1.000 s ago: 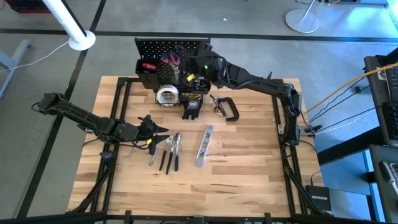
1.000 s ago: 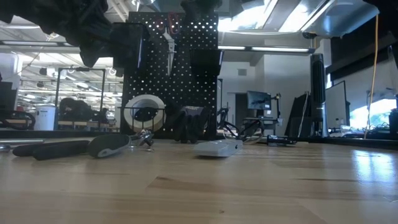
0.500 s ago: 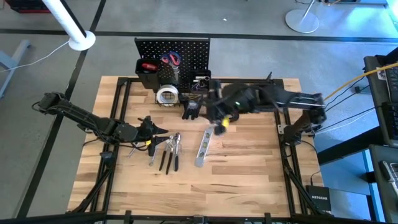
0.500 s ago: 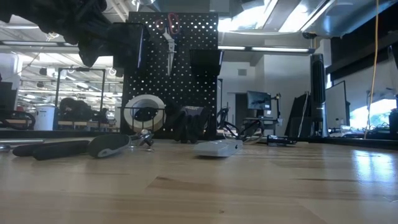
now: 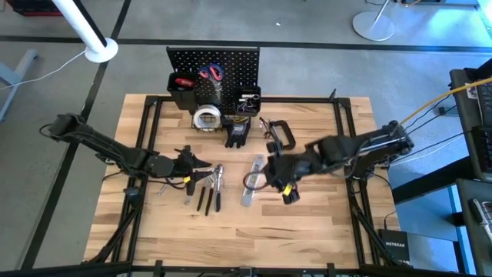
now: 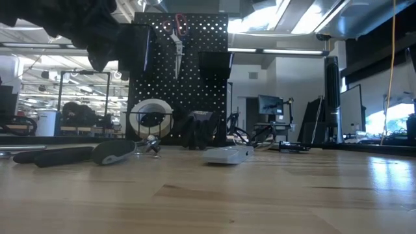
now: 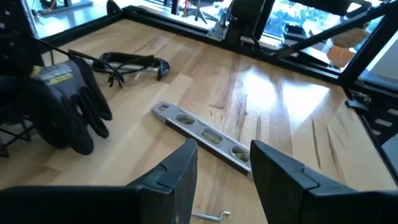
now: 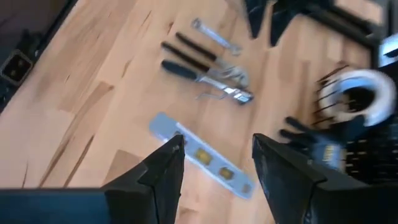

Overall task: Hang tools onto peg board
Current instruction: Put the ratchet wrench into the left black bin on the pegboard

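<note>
The black peg board (image 5: 231,61) stands at the table's far edge, with red-handled scissors (image 5: 211,74) hanging on it. Before it, a pale tape roll (image 5: 206,118) stands on its rim, and black gloves (image 5: 237,132) and a black C-clamp (image 5: 280,133) rest on the wood. The silver level bar (image 5: 250,183) and pliers (image 5: 209,186) lie flat mid-table. My right gripper (image 5: 265,173) hovers open above the level bar (image 8: 202,155). My left gripper (image 5: 201,160) is open above the pliers' far ends, pointing toward the level bar (image 7: 205,134).
Black bins (image 5: 183,88) hang on the board's upper and middle part. A small metal hook (image 7: 211,216) lies on the wood just before my left fingers. Bare wood (image 5: 254,238) spreads toward the near edge. The table's black frame rails (image 5: 146,131) run along both sides.
My right gripper has drawn away from the peg board toward the table's near edge and tipped downward, and now stands over the level bar. The scissors stay hanging on the board.
</note>
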